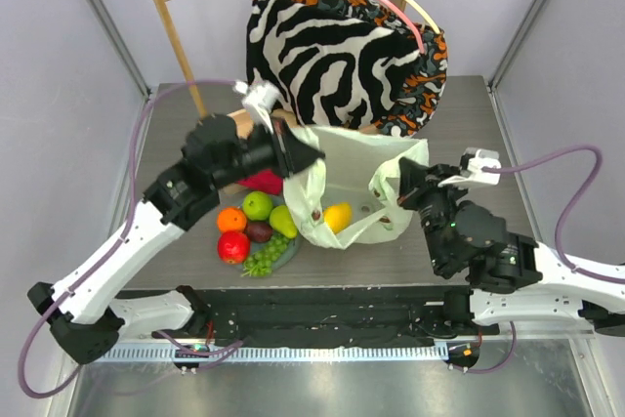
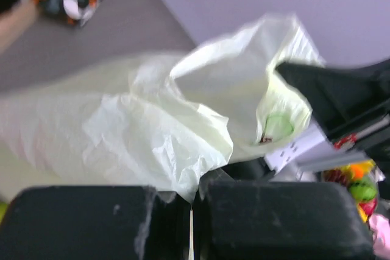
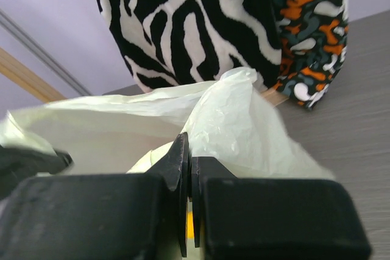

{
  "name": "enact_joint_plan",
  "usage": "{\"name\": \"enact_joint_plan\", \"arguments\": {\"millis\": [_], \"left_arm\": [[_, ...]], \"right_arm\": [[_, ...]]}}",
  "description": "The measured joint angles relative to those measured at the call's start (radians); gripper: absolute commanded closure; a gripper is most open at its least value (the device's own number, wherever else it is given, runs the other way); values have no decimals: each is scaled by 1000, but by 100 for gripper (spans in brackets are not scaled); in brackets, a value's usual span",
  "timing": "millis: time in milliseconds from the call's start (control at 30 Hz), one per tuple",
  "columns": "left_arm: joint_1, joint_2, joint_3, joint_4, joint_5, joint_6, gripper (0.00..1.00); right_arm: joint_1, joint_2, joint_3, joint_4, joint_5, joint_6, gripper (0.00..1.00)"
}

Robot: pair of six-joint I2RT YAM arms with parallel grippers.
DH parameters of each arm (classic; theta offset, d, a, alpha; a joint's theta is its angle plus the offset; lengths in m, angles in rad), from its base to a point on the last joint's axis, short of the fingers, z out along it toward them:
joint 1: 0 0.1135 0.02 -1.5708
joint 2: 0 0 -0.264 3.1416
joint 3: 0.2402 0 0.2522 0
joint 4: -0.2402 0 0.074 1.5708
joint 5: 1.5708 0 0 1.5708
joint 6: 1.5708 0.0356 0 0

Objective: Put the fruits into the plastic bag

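Both my left gripper [image 2: 192, 198] and right gripper [image 3: 189, 175] are clenched on the thin rim of the plastic bag [image 1: 356, 158], held up just right of the fruits [image 1: 256, 229] piled near-left, so if I pull apart too hard I risk tearing the film or losing it.

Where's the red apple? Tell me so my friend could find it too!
Find the zebra-striped cloth hanging at the back, then drop down to the pale-green plastic bag. Left of it sits a pile of fruits; the red apple is at the pile's near left corner, just in front of the orange, the only red fruit.
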Motion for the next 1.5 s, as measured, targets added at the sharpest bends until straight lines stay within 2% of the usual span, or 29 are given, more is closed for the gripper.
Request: {"name": "enact_joint_plan", "arguments": {"millis": [167, 333, 500, 700, 767, 800, 867, 900, 967, 1000, 1100, 1167, 1333, 1500], "left_arm": [[229, 127, 200, 117, 218, -57, 100], [357, 263, 228, 223, 396, -166, 100], [418, 382, 203, 264, 478, -212, 100], [430, 492, 232, 146, 473, -97, 99], [430, 521, 249, 96, 467, -52, 93], [430, 534, 256, 71, 464, -30, 78], [430, 544, 258, 34, 460, 8, 57], [430, 544, 258, 21, 457, 26, 39], [430, 539, 259, 11, 456, 53, 27], [430, 534, 260, 10, 455, 64, 17], [430, 493, 256, 11, 447, 102, 4], [430, 430, 240, 21, 435, 134, 1], [430, 194, 155, 33, 368, 222, 0], [431, -27, 69, 23, 210, 291, 0]], "right_arm": [[0, 16, 121, 68, 27, -207, 99], [0, 3, 146, 101, 48, -288, 99], [0, -22, 80, 107, 56, -272, 99], [0, -17, -24, 79, 91, -208, 99], [0, -12, -32, 62, 95, -187, 99], [0, -6, -33, 54, 95, -175, 99], [0, -2, -34, 47, 95, -159, 99], [0, -2, -34, 46, 95, -154, 99], [0, 6, -34, 46, 100, -150, 99], [0, 11, -32, 46, 105, -149, 99], [0, 39, -8, 42, 122, -150, 99], [0, 59, 19, 42, 134, -155, 99], [0, 105, 62, 42, 146, -168, 99], [-10, 109, 74, 42, 147, -173, 99]]}}
